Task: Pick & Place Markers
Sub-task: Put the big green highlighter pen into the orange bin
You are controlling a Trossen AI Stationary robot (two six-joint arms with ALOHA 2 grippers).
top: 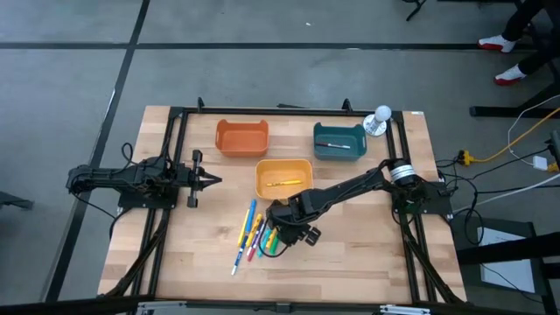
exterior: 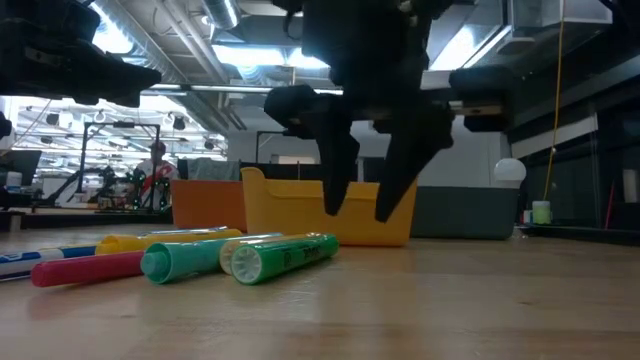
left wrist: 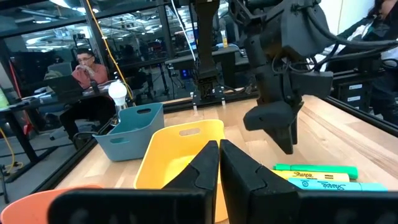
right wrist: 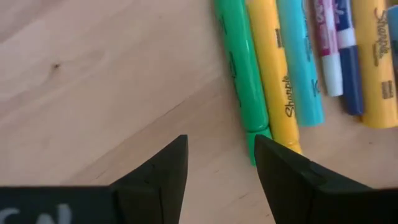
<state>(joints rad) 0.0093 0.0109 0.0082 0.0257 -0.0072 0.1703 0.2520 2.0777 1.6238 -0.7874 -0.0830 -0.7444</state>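
Observation:
Several markers [top: 254,232] lie side by side on the table near its front, among them a green one [right wrist: 242,74], a yellow one [right wrist: 273,74] and a teal one [right wrist: 301,62]. My right gripper [right wrist: 221,155] hangs open just above the wood, pointing steeply down, beside the green marker's end; it also shows in the low view [exterior: 365,205], clear of the table. It touches nothing. My left gripper [left wrist: 219,168] waits at the table's left [top: 210,181], level and shut on nothing.
A yellow bin [top: 283,178] holding a yellow marker stands just behind the marker row. An orange bin [top: 242,137] and a teal bin [top: 339,140] with a marker inside stand farther back. A white bulb [top: 382,114] is at the far right corner.

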